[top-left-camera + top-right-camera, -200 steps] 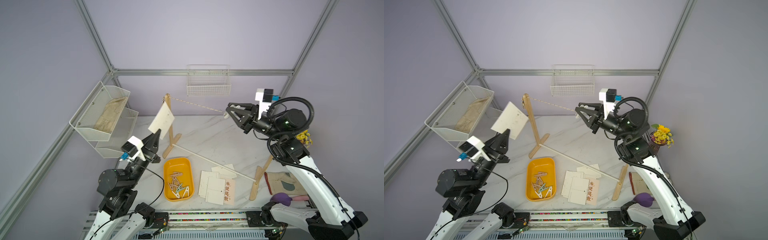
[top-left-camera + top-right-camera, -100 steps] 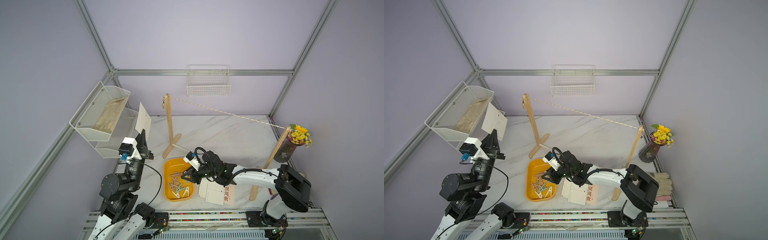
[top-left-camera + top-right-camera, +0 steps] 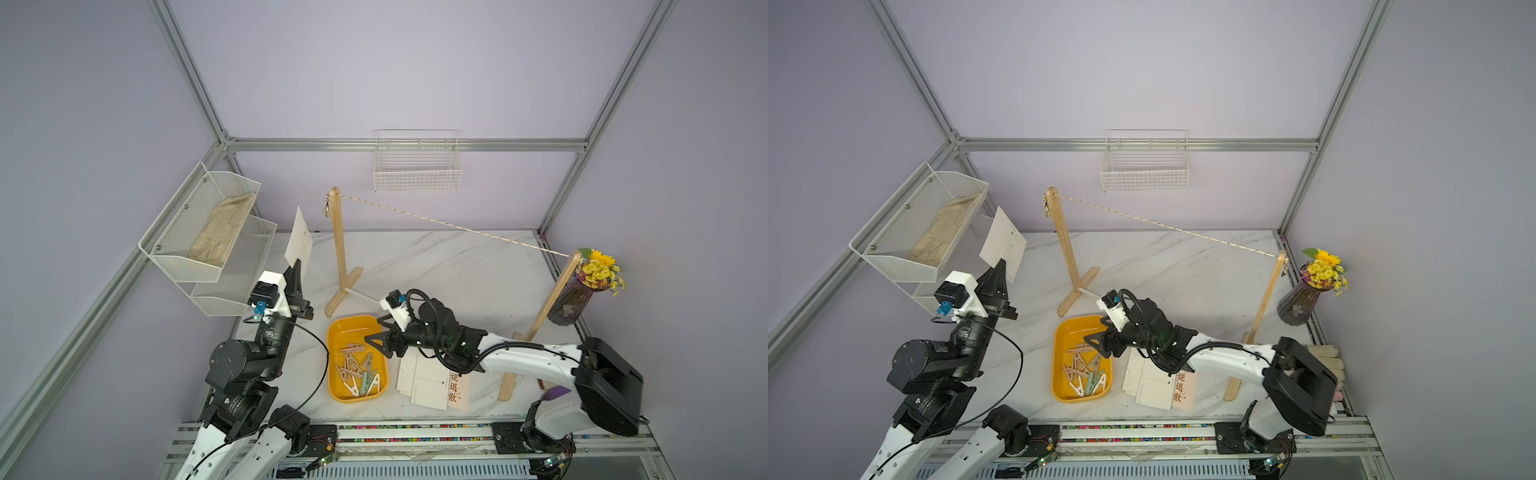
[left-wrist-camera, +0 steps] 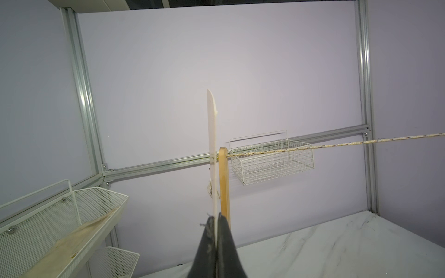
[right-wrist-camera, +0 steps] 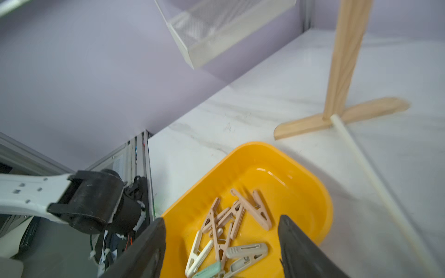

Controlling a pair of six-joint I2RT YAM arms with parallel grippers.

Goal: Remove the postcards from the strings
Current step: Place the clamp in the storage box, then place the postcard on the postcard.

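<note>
My right claw [image 3: 372, 330] has come down from the string [image 3: 457, 226] and now stands open above the yellow tray [image 3: 353, 320] of clothes pegs [image 3: 359, 370], while my left claw [image 3: 296, 266] stays closed on the last postcard [image 3: 300, 239], held away from the string, so I judge the string is now bare.

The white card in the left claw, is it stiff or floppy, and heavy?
Probably fairly stiff: the card stands upright above the left claw, pinched only at its lower edge. Likely light: very thin edge-on in the wrist view.
</note>
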